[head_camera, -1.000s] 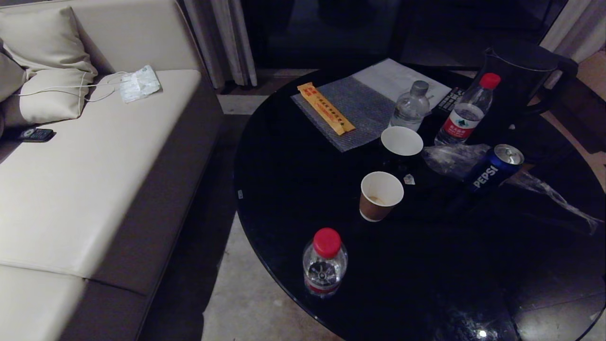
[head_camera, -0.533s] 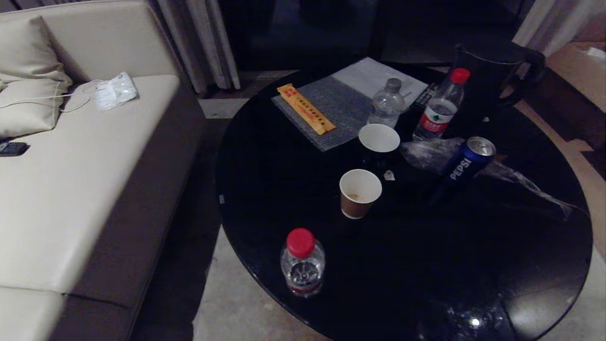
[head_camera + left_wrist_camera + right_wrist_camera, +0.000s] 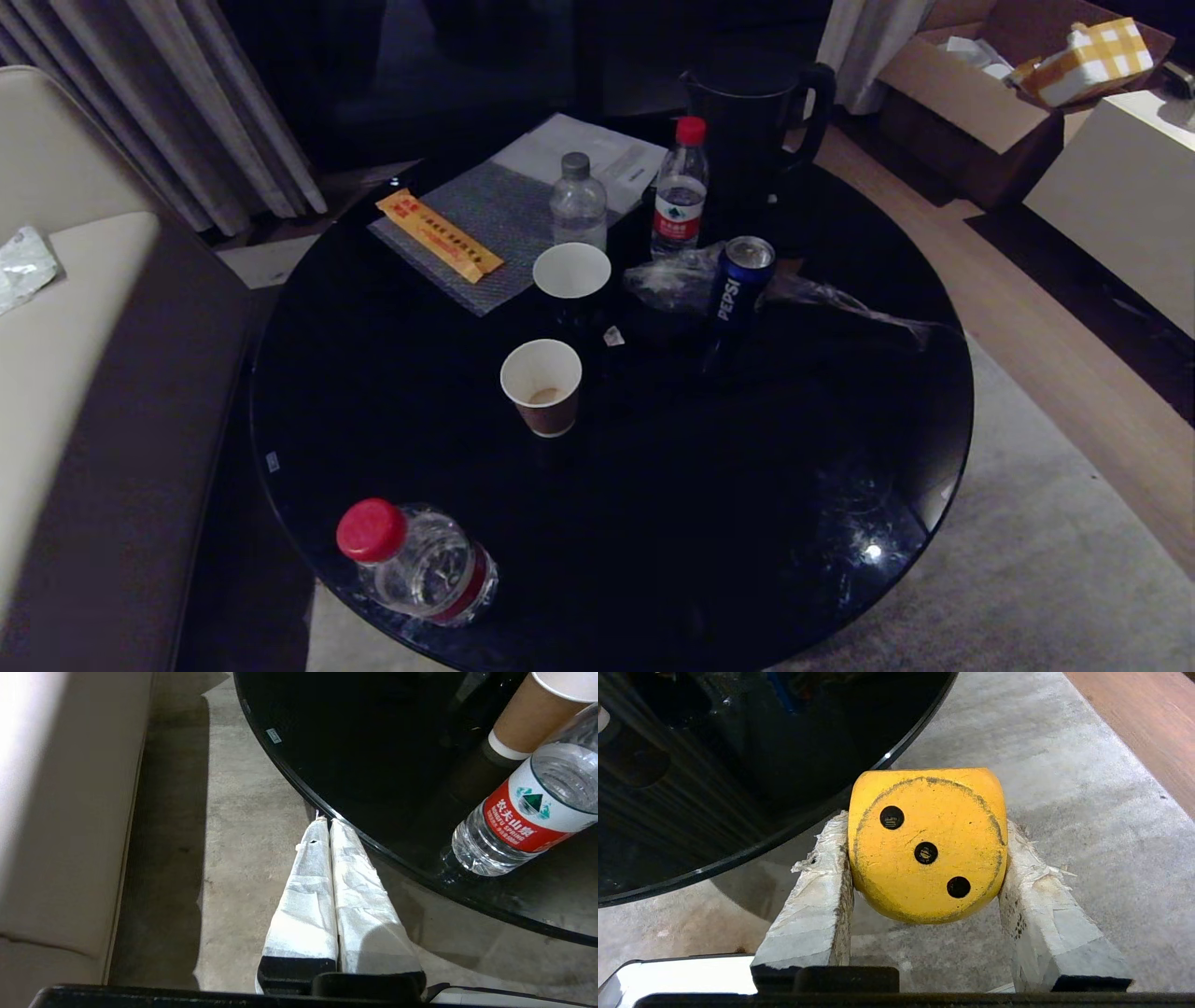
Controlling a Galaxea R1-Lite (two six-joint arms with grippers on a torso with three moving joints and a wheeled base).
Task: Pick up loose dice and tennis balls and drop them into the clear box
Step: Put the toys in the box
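Left of the round black table, the left gripper hangs with its padded fingers pressed together and empty, while off the table's right edge the right gripper clamps a yellow die above the floor. One die is in hand but not yet dropped, and the clear box and tennis balls are nowhere visible. Compared with a second ago, the head view has swung right: the sofa has slid toward the frame's left edge, and cardboard boxes now appear beyond the table.

Room dimly lit. Round glossy black table stands on a pale grey carpet. Beige cushioned sofa with brown base flanks it on one side. Grey pleated curtains hang beyond. Brown wooden floor strip and open brown cardboard box lie opposite.
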